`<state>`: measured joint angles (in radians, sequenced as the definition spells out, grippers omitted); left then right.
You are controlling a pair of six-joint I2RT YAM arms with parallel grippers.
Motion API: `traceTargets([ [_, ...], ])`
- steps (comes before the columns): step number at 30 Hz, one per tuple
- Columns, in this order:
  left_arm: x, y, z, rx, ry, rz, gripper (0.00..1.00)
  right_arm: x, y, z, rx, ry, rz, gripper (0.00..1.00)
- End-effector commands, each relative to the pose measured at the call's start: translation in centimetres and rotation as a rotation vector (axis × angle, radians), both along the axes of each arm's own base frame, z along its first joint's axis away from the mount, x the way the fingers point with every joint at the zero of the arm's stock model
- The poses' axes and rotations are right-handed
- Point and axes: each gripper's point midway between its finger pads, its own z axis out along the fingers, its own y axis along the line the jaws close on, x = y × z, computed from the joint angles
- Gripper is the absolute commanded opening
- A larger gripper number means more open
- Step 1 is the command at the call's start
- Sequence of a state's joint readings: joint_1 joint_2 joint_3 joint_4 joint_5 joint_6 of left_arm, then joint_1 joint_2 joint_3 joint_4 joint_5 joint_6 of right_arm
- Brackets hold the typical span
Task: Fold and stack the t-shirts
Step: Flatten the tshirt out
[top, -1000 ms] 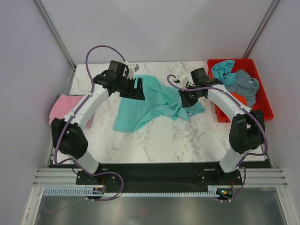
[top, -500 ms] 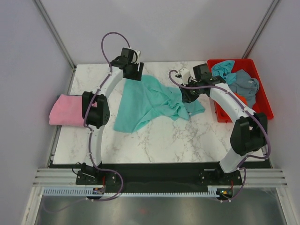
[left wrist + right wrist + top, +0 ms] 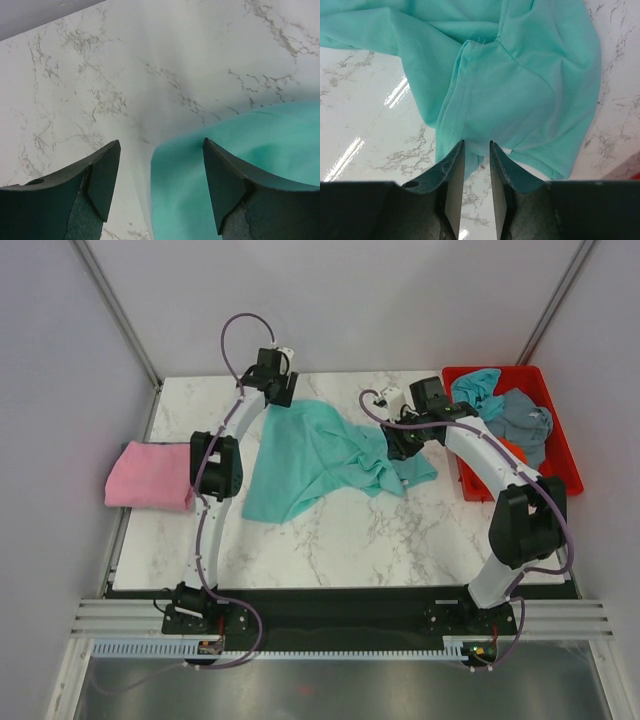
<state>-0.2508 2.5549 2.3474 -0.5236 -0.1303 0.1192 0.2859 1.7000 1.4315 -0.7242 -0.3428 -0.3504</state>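
The teal-green t-shirt (image 3: 320, 455) lies half spread in the middle of the marble surface (image 3: 350, 540). It runs roughly left to right, flat at its left end and bunched at its right. What matters for the coming move is its far-left corner (image 3: 167, 165). In the left wrist view that corner sits on the surface between the left jaws, closer to the left-hand finger than to the other. The left jaws stand wide apart and hold nothing.

The right jaws hang over the bunched end with a stitched hem (image 3: 451, 117) just ahead of their tips. They are only a narrow slit apart, and I see no cloth pinched between them. Each arm is nearest its own end of the shirt, so I judge this a two-handed spread.

A second ago the left arm was raised, with its jaws at the shirt's far edge. It has since stretched out towards the far side of the surface. The right arm has hardly shifted (its wrist is a touch further back).
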Motion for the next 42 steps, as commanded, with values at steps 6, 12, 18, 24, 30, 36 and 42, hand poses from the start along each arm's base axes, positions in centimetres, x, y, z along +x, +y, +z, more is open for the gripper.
traceTargets([
  [6, 3.0, 0.8, 0.3, 0.009, -0.098, -0.014, 0.77, 0.7, 0.7, -0.2, 0.032, 0.018, 0.007, 0.41],
  [12, 3.2, 0.6, 0.1, -0.026, -0.093, -0.018, 0.76, -0.6, 1.0, 3.0, 0.054, 0.008, 0.056, 0.45],
  [18, 2.7, 0.8, 1.4, -0.048, -0.089, 0.001, 0.76, -4.1, -0.8, 4.9, -0.106, -0.283, 0.303, 0.53],
  [24, 2.1, 0.8, 2.5, -0.056, -0.083, 0.007, 0.76, -7.3, -0.1, 4.4, -0.148, -0.358, 0.463, 0.59],
  [30, 1.4, 0.7, 2.2, -0.059, -0.057, 0.011, 0.77, -7.1, 1.2, 1.4, -0.181, -0.387, 0.519, 0.59],
  [36, 1.2, 0.8, 2.6, -0.052, -0.059, 0.014, 0.77, -5.2, 1.7, -0.3, -0.223, -0.411, 0.523, 0.58],
  [42, 0.9, 0.9, 2.5, -0.055, -0.048, 0.019, 0.77, -3.6, 1.8, 0.5, -0.245, -0.469, 0.487, 0.56],
])
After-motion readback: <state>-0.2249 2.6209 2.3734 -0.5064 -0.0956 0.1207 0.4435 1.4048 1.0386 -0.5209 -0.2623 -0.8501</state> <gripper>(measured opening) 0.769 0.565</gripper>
